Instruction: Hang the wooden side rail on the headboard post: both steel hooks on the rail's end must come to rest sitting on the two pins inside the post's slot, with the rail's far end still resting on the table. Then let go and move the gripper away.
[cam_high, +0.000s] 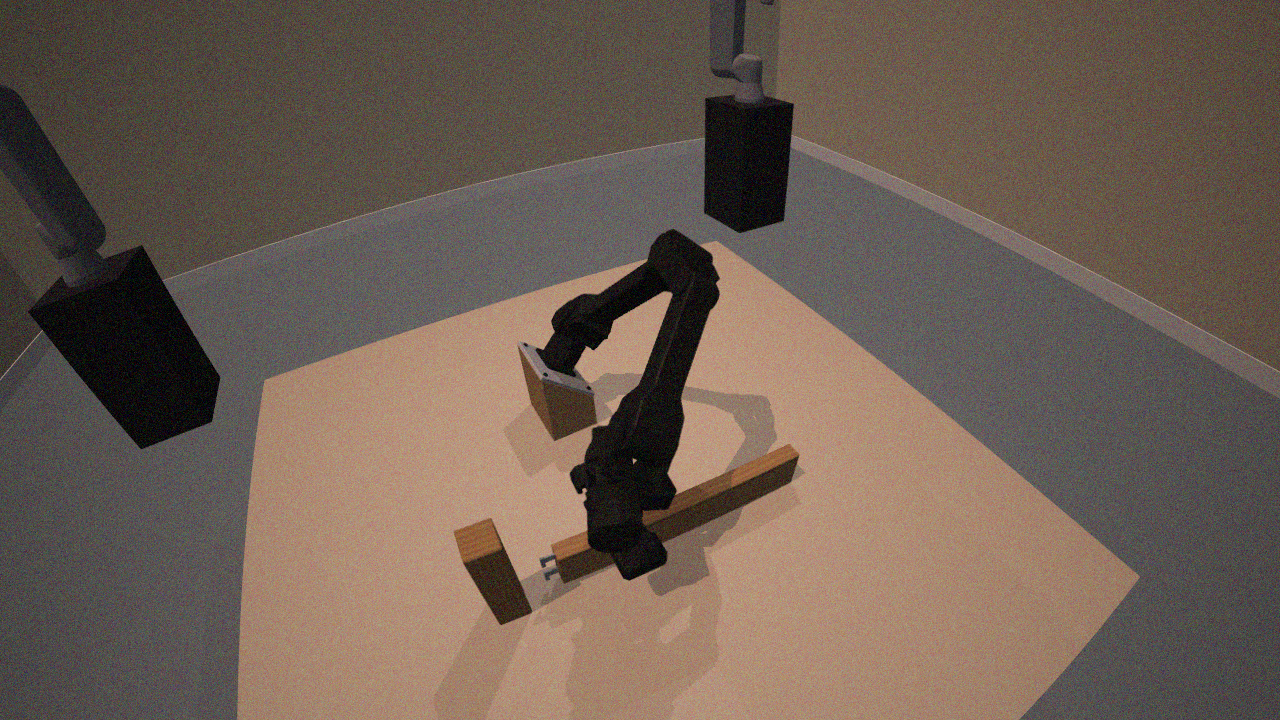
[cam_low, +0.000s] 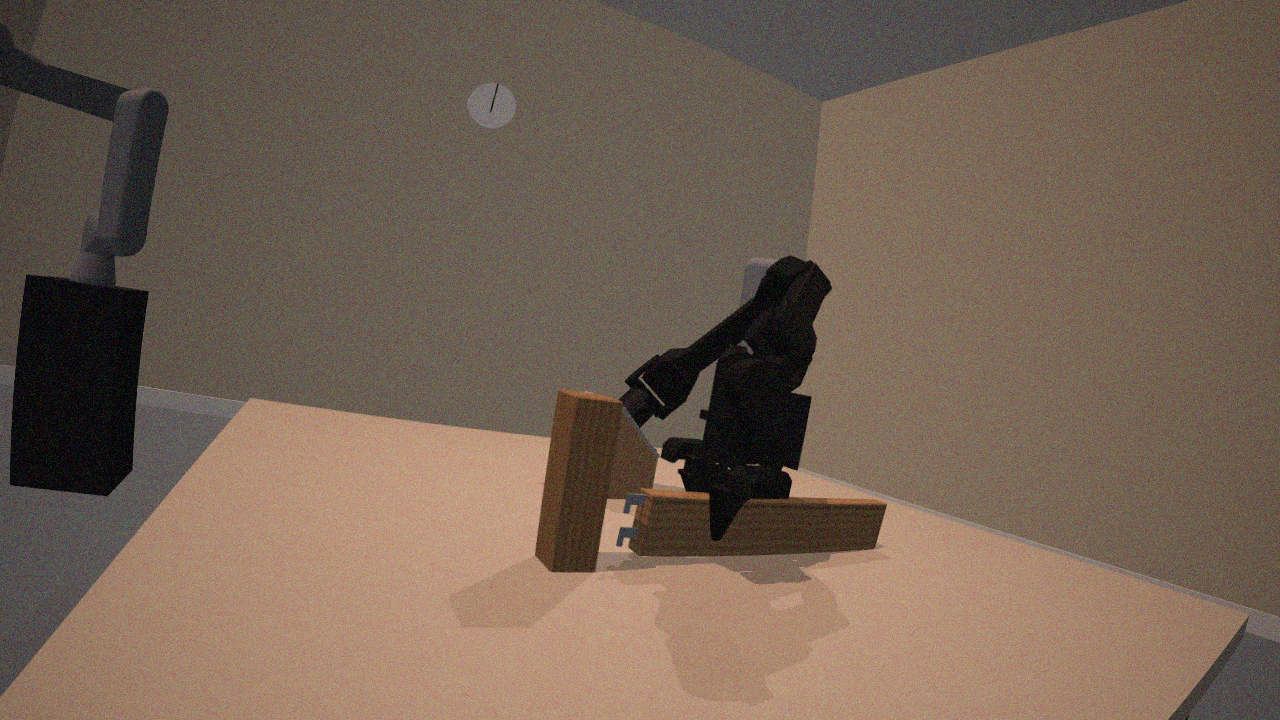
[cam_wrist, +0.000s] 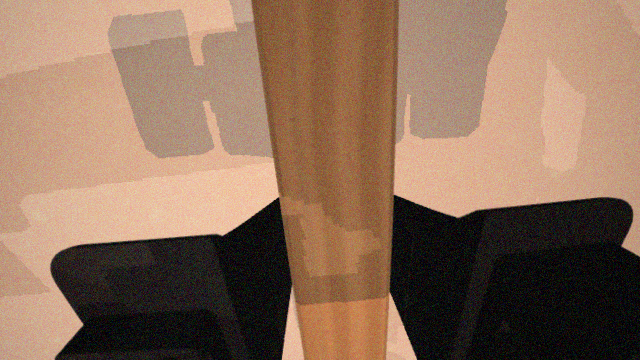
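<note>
The hand (cam_low: 721, 523) is clamped on the wooden side rail (cam_low: 787, 526), gripping it from above with 1 finger down each long face; in the wrist view the rail (cam_wrist: 330, 150) runs straight up between the 2 dark fingers, which press against its sides. The grip sits nearer the hooked end than the far end.

In the exterior view the rail is tilted: its hooked end is raised off the worktop (cam_low: 313, 555), while its far end (cam_low: 872, 523) is down on the surface. The 2 steel hooks (cam_low: 631, 521) project from the raised end, 1 above the other, pointing at the headboard post (cam_low: 577, 483). They stand just beside the post's near face, with a narrow gap showing in both the exterior and top views (cam_high: 547, 565). The slot and its pins cannot be made out.

The post (cam_high: 490, 569) stands upright on the worktop (cam_high: 375, 501). Behind it, the arm's base is mounted on an angled wooden block (cam_high: 556, 394).
</note>
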